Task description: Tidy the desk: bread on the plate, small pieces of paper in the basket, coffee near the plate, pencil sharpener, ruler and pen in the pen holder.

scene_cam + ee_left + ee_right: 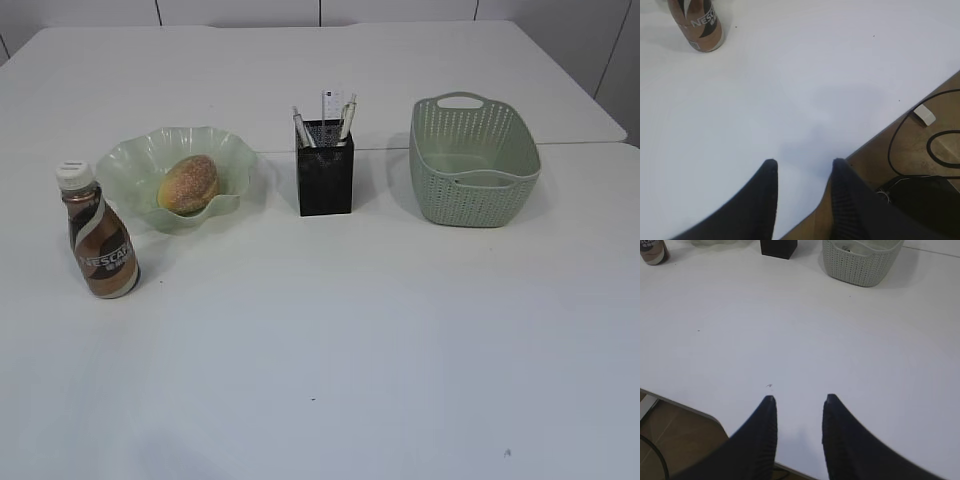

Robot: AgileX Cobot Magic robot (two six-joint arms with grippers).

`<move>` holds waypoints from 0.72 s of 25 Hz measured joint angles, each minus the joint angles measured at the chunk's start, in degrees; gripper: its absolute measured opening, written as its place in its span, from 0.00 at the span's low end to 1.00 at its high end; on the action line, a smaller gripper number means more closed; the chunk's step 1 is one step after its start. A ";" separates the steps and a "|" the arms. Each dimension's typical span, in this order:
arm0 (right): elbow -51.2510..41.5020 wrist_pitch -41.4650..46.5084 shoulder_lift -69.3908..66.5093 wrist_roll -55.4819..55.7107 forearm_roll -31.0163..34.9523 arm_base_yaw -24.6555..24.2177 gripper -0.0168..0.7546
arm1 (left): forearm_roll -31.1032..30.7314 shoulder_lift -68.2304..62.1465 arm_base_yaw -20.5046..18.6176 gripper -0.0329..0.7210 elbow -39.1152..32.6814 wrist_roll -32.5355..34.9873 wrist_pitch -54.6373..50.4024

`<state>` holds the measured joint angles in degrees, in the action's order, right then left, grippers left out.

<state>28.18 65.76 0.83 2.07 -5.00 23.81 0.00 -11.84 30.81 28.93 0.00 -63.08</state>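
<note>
Desk (350, 350) looks tidied: bread (188, 184) on plate (130, 165), coffee (100, 240) beside. Both end effectors (802, 165) (797, 400) part-open, empty, at near edge; next only a check.

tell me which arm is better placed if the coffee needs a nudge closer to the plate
Left. The coffee stands on the left, beside the plate, and shows close in the left wrist view; the left gripper is open and empty. The right gripper sits further away.

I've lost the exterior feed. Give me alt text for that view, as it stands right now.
A white desk holds, left to right, a brown coffee bottle standing beside a wavy green plate with the bread in it, a black mesh pen holder with pens and a ruler upright inside, and a pale green basket. No arm shows.
</note>
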 joint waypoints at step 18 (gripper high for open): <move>0.00 -0.03 0.09 0.00 0.00 0.00 0.36 | 0.00 0.00 0.00 0.36 0.00 0.00 0.00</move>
<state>28.18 65.73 0.92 2.07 -5.00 23.81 0.00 -11.84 30.81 28.93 0.00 -63.08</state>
